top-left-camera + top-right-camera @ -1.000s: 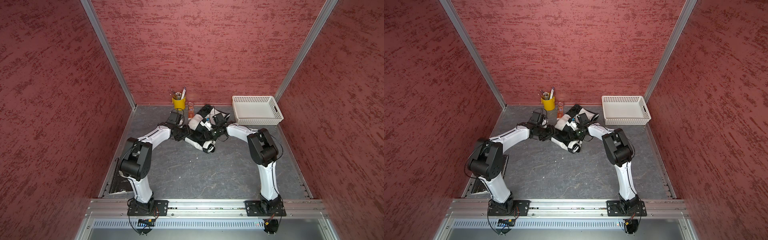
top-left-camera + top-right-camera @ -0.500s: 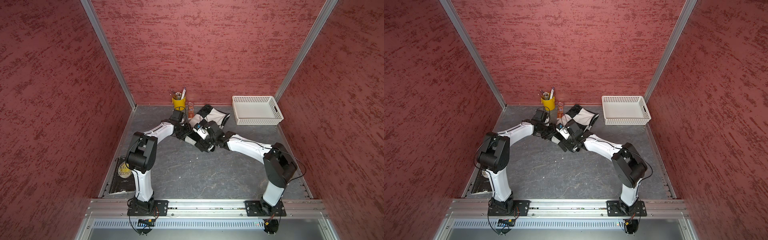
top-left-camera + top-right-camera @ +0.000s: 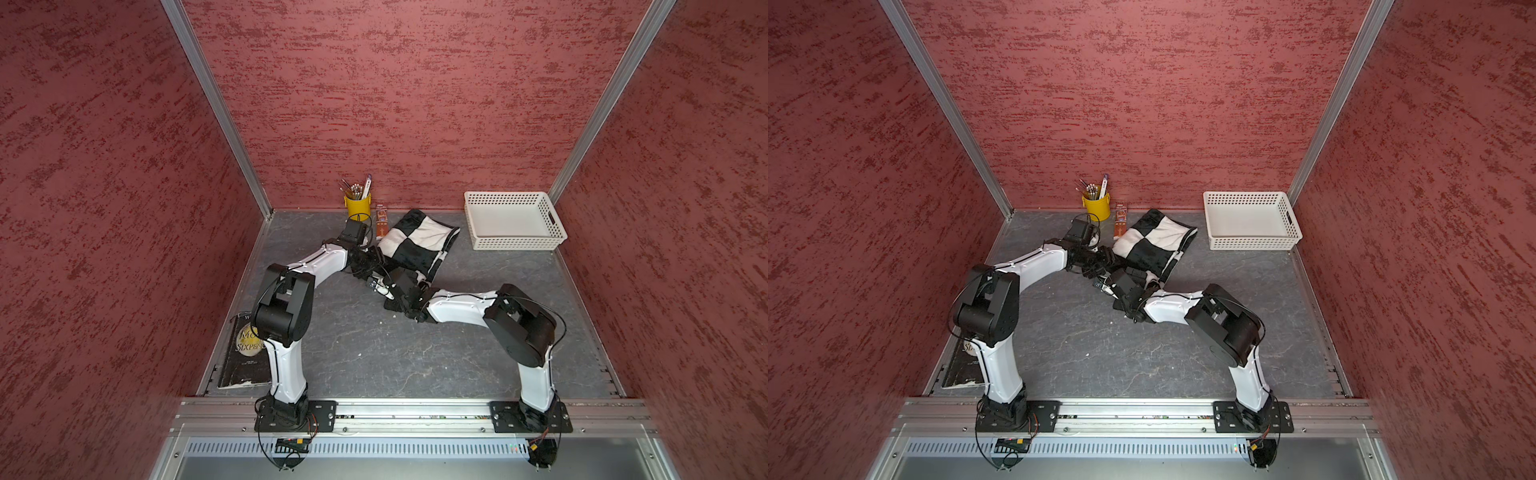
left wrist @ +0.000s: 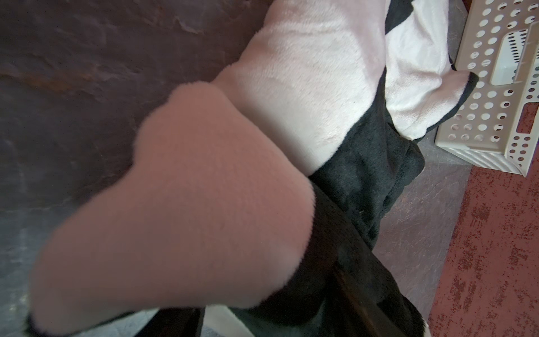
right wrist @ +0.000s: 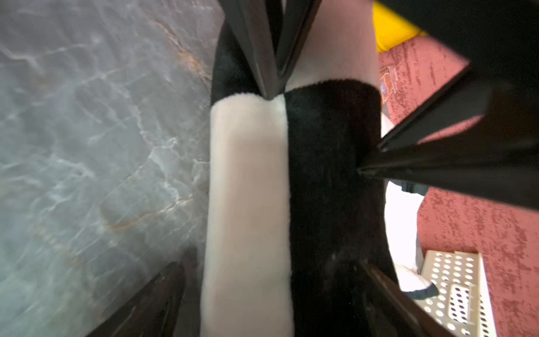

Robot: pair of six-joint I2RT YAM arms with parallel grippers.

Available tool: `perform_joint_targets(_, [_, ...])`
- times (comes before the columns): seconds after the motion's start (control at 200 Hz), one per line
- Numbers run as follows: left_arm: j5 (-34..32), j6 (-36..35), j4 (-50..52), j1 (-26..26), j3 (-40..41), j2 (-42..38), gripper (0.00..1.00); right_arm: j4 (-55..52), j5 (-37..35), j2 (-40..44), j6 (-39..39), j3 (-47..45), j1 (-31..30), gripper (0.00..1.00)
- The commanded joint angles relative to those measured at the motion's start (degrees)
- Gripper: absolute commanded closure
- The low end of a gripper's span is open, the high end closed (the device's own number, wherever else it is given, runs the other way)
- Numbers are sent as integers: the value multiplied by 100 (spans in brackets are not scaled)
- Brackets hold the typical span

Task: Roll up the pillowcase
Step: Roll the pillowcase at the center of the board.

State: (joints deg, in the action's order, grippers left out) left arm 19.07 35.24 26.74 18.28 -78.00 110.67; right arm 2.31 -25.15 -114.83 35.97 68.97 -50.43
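On the grey table [image 3: 374,345], the pillowcase [image 3: 419,245] lies toward the back, between the basket [image 3: 513,243] and the cup [image 3: 357,206], its near part rolled into a tube. The left gripper [image 3: 371,269] is at one end of the roll, its fingers part open. The right gripper [image 5: 274,267] straddles the roll beside it, jaws wide, not pinching the cloth.

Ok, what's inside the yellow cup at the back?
Pencils and a white pen stand in the yellow cup; its wall hides their lower ends and anything lying at the bottom.
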Motion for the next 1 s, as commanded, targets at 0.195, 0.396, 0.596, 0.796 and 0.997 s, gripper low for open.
perform_joint_targets(0.195, [145,85,-54,-158,117,-150,28,-371,-27,-246,-400,0,127,70])
perform_joint_targets(0.396, [188,163,74,-680,235,-968,0,-1009,415,-115,-919,126,170,100])
perform_joint_targets(0.596, [-13,36,204,-1141,790,-1875,0,-1976,2084,362,-1942,485,167,100])
perform_joint_targets(0.796, [-341,-53,26,-1468,1747,-2798,0,-2349,3710,539,-2812,645,173,100])
perform_joint_targets(0.997, [-229,89,-531,-1561,2658,-3684,0,-2596,5048,292,-3465,883,609,100])
